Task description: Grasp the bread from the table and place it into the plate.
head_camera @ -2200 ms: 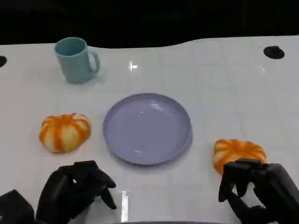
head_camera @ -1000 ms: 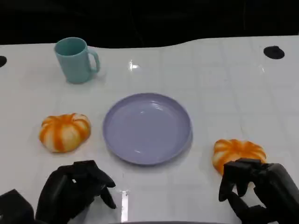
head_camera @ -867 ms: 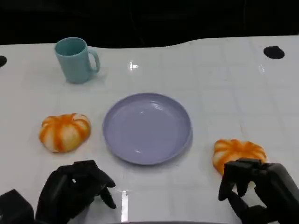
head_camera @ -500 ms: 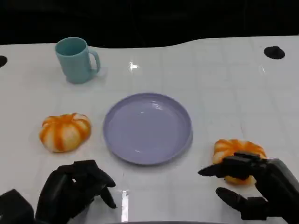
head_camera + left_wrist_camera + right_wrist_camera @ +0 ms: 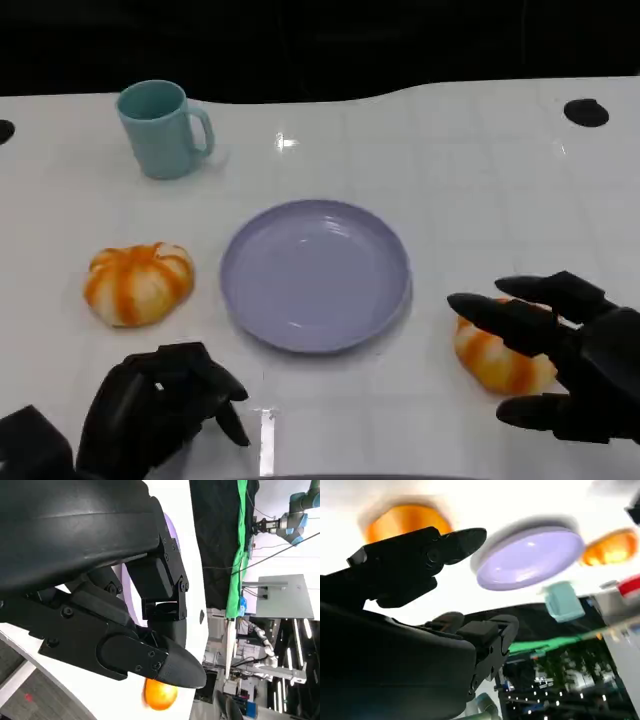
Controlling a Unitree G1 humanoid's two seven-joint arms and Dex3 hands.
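We are spreading our right hand (image 5: 570,360) wide, its fingers (image 5: 500,315) reaching over the bread (image 5: 495,355) without closing on it; the bread is lying on the white surface (image 5: 480,190) just right of the plate (image 5: 315,275), not yet in it. Our left hand (image 5: 160,405) is resting near the surface's front edge, below and left of the plate, fingers curled in around nothing. A second bread (image 5: 138,283) is sitting left of the plate, and a teal mug (image 5: 162,128) is standing upright beyond the plate to its left.
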